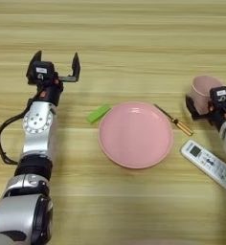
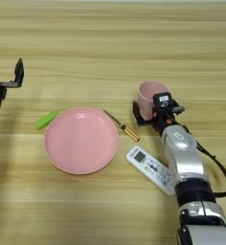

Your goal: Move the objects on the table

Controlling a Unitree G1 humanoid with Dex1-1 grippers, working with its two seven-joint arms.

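Note:
A pale pink cup [image 2: 148, 95] stands upright at the right of the wooden table [image 2: 110, 43]. My right gripper [image 2: 156, 111] is at the cup's near side and open, with one black finger [image 2: 136, 113] to the left of the cup and the other to its right. A white remote control [image 2: 151, 169] with a small grey screen lies flat just in front, beside my right forearm. My left gripper [image 1: 55, 63] is open over bare wood at the far left and holds nothing.
A pink plate [image 1: 135, 135] lies in the middle. A small green block [image 1: 98, 113] lies at the plate's left edge. A thin screwdriver [image 1: 175, 120] with a yellow handle lies between the plate and the cup. Bare wood spans the far half of the table.

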